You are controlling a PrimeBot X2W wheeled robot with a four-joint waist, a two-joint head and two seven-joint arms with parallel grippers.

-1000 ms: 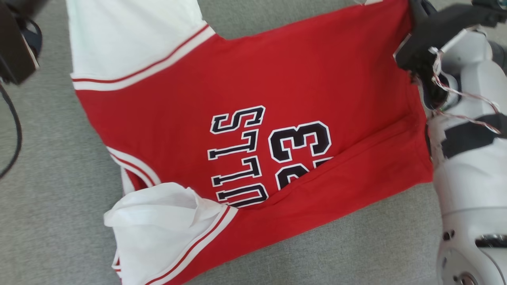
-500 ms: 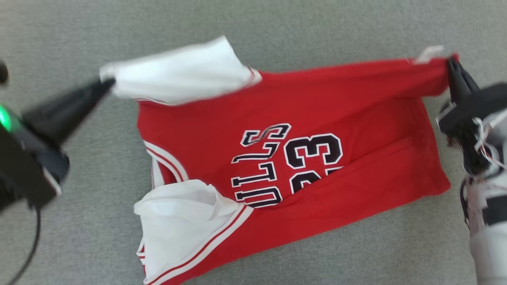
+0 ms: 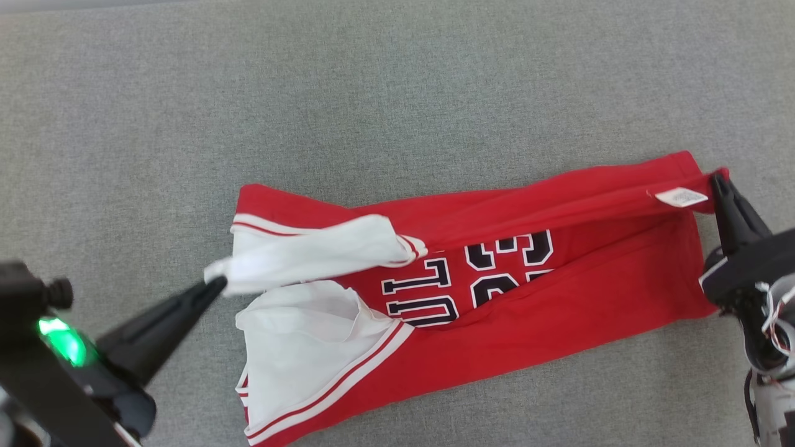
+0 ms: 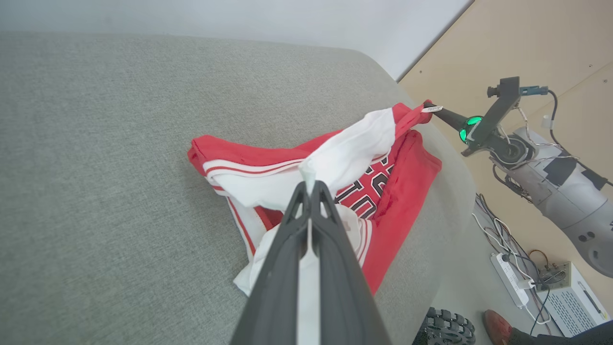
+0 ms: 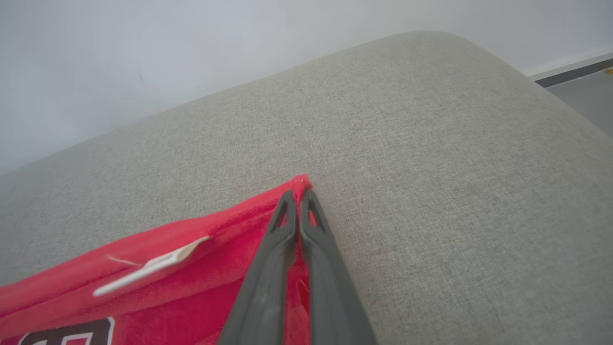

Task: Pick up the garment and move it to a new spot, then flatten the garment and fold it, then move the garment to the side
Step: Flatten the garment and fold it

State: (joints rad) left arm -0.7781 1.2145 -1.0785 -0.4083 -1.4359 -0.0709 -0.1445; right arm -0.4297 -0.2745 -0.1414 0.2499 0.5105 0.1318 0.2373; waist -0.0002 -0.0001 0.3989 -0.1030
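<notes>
Plainly a red jersey (image 3: 559,292) with white sleeves and striped trim, spread along the grey cushion (image 3: 397,93) nearer its front edge, hem end reaching toward the right edge. Folded over lengthwise, top layer stretched between two claws. Printed on the chest in black with white outline: "ULL" readable, part of "23" beside it, the rest tucked under the fold. Sewn at the hem corner, a small white tag (image 3: 681,197), print too fine to read. Pinched in the clenched left claw (image 3: 214,285): the tip of the upper white sleeve (image 3: 323,248), raised off the cushion. Clamped tight in the right claw (image 3: 717,180): the red hem corner just beside the tag. Beyond the right edge, down on the floor, a white power strip (image 4: 510,280) with cables.
</notes>
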